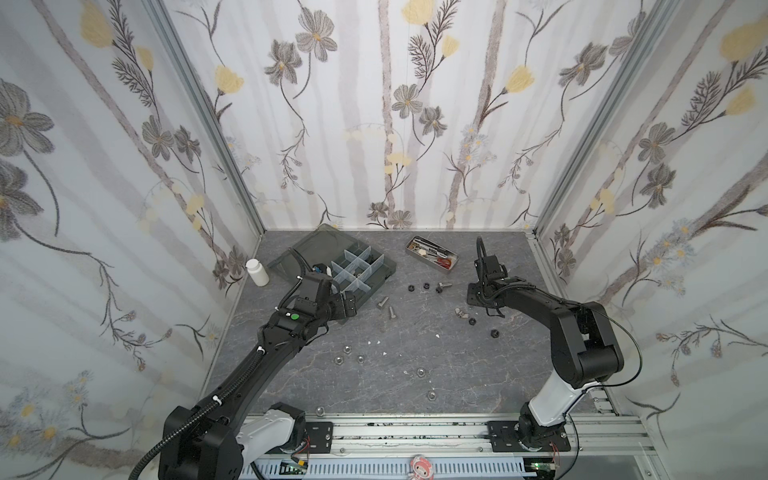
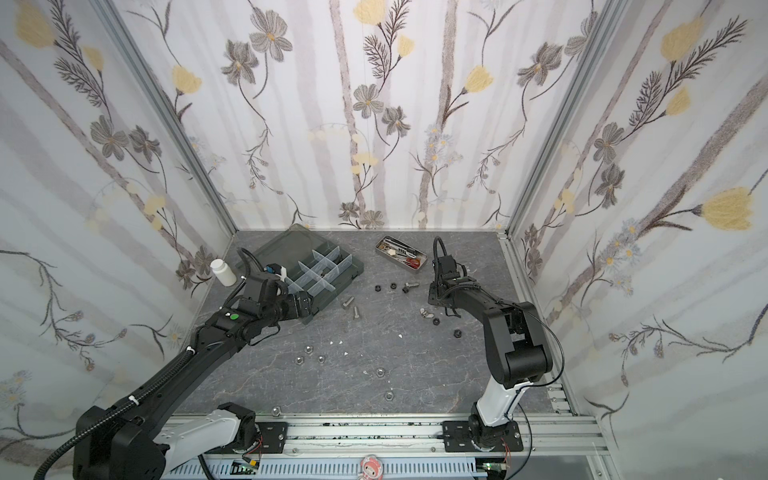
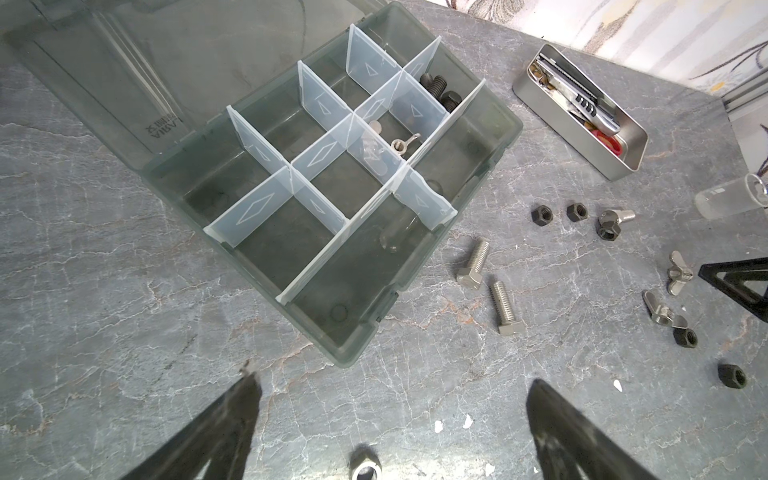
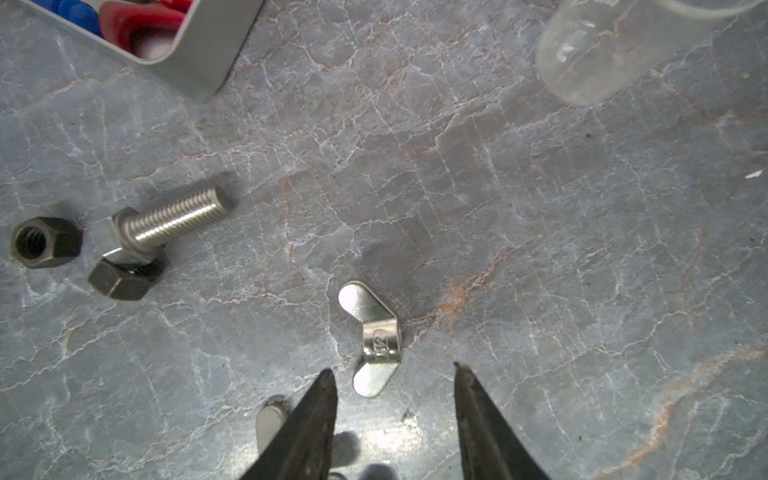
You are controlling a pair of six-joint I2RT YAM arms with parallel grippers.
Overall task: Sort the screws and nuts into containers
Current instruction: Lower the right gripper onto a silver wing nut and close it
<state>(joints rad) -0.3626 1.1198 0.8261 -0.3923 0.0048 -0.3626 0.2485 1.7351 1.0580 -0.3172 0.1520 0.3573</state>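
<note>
Silver metal wing nut (image 4: 376, 338) is flanked on the grey counter (image 4: 540, 249) by right jaws parted for gripping; left jaws are spread wide, empty.

silver screws (image 3: 475, 266) and black nuts (image 3: 540, 214) — loose beside open containers (image 3: 322, 153)

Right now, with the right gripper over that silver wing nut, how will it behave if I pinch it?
The wing nut looks like rigid, smooth metal, so it may slip from the right gripper. Its flat wings stick out sideways, so it should pivot rather than roll.
</note>
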